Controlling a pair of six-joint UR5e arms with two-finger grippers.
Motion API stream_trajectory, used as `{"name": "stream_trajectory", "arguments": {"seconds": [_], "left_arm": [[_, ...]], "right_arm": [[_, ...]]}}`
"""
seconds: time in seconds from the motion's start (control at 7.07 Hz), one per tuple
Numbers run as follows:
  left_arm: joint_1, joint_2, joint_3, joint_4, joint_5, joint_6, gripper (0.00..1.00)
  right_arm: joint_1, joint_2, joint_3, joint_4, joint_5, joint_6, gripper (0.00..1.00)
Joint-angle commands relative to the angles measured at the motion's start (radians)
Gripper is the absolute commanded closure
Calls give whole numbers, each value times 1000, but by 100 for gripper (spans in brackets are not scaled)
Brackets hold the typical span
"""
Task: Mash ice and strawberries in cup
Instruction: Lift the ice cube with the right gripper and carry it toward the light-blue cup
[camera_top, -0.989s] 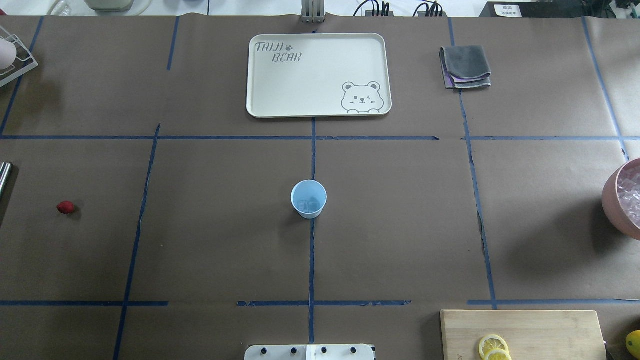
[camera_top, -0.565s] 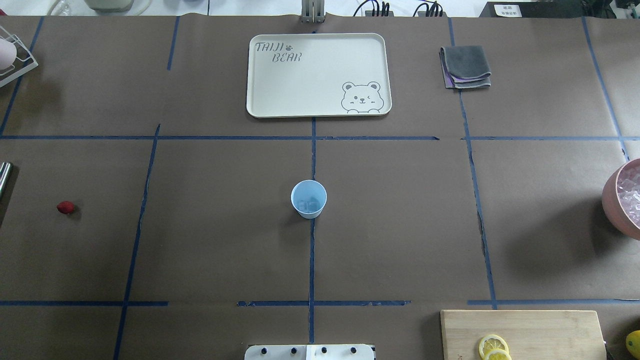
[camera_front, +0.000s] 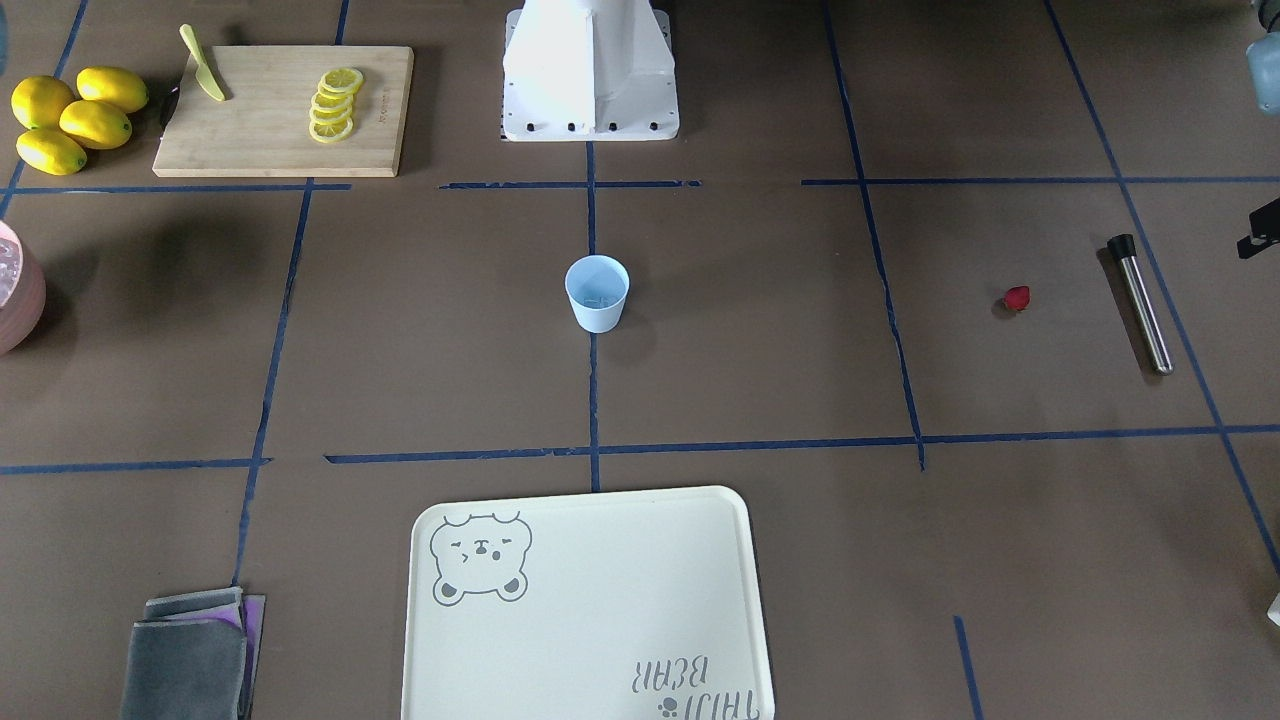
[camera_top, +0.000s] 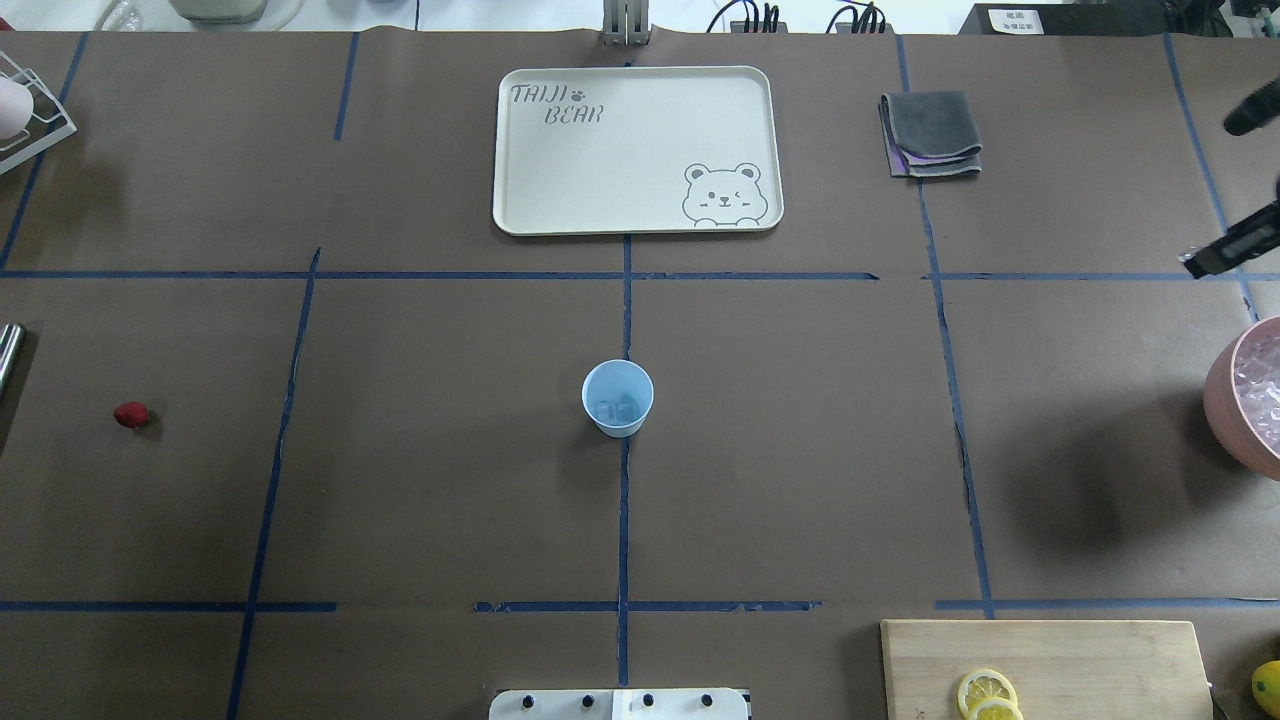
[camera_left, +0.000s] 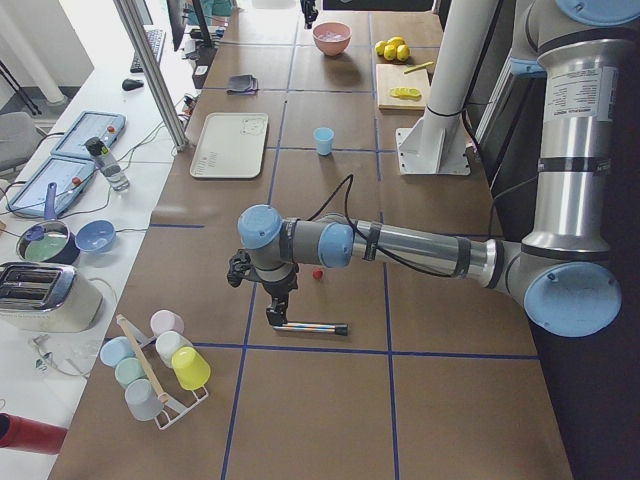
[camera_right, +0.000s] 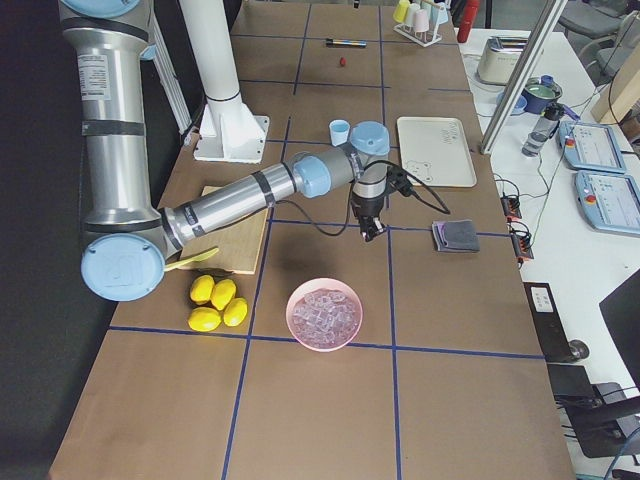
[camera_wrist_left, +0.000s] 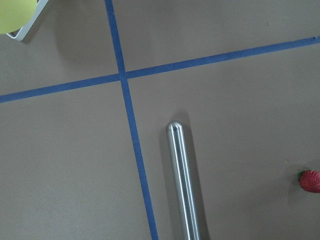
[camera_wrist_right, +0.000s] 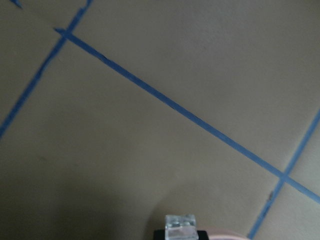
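Observation:
The pale blue cup (camera_top: 618, 398) stands upright at the table's middle with clear ice lumps (camera_top: 617, 408) inside. A red strawberry (camera_top: 131, 415) lies alone far to the left, beside a steel rod (camera_front: 1140, 305). In the exterior left view my left gripper (camera_left: 278, 318) hangs over that rod's end; its wrist view shows no fingers, but the gripper is wide open. My right gripper (camera_top: 1195, 265) is at the right edge, above the table just beyond the pink bowl (camera_top: 1225, 390) of ice. It is shut on a clear ice cube (camera_wrist_right: 180, 222).
A cream tray (camera_top: 520, 200) lies at the far middle and a folded grey cloth (camera_top: 930, 133) to its right. A cutting board (camera_top: 1080, 660) with lemon slices sits near right, whole lemons (camera_front: 70, 115) beside it. A cup rack (camera_left: 160, 365) stands at the far left end.
The right gripper has come into the overhead view at the right edge. The ice in the cup has not changed. Cup and strawberry have not moved.

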Motion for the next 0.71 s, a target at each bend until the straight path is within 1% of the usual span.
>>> {"name": "stream_trajectory", "arguments": {"seconds": [0.0, 0.14, 0.28, 0.42, 0.57], "left_arm": [[2, 0, 1, 0, 1, -3, 0], [2, -2, 1, 0, 3, -3, 0], [2, -2, 1, 0, 3, -5, 0], [2, -3, 3, 0, 3, -5, 0], [2, -3, 4, 0, 3, -5, 0]], "right_arm": [[-197, 171, 2, -12, -4, 391, 99], [-286, 247, -5, -24, -6, 570, 100], [-369, 376, -33, -97, -45, 700, 100], [-456, 497, -66, -186, -112, 819, 100], [-524, 589, -115, -190, -163, 921, 100]]}}
